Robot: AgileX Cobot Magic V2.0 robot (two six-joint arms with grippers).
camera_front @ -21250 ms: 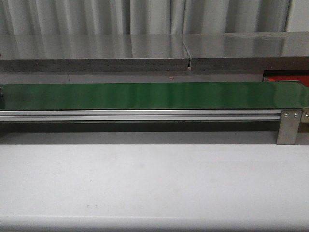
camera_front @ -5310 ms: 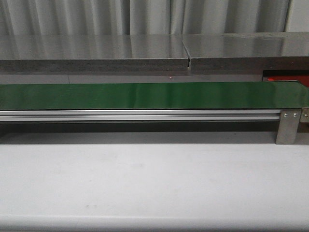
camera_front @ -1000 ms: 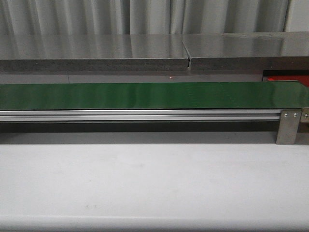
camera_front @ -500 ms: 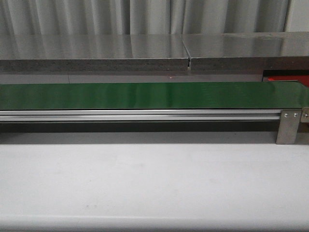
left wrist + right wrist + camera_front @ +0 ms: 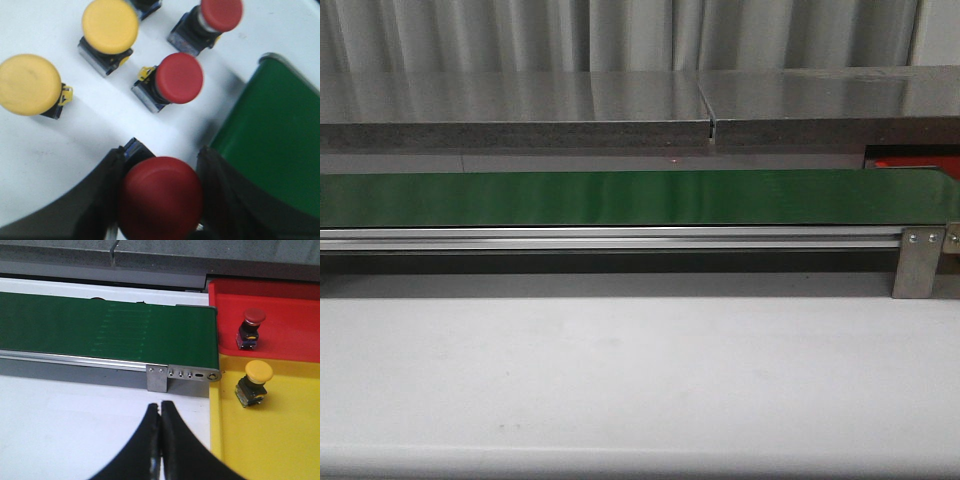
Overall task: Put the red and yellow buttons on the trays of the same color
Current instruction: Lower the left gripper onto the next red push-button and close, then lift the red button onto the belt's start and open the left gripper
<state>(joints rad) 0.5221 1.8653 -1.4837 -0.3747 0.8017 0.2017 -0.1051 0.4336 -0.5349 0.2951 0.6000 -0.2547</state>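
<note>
One round red mushroom-head button [image 5: 161,197] sits between the left gripper [image 5: 160,200]'s dark fingers – apparently clamped. Next: set it on the long green belt [image 5: 272,145] at two o'clock. The right gripper [image 5: 160,440], jaws together and empty, waits short of the red tray [image 5: 290,327] and yellow tray [image 5: 280,435].

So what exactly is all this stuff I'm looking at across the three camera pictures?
Red buttons: four; one between the left gripper's fingers, two loose on the white surface nearby, one standing on the red tray.
Yellow buttons: three; two on the white surface, one on the yellow tray.
Red tray: one, past the belt's end.
Yellow tray: one, adjoining the red tray.
Belt: one, green, long, on a metal frame.
Table: one, white.
Left gripper: black, closed on a red button.
Right gripper: black, shut, empty.
</note>
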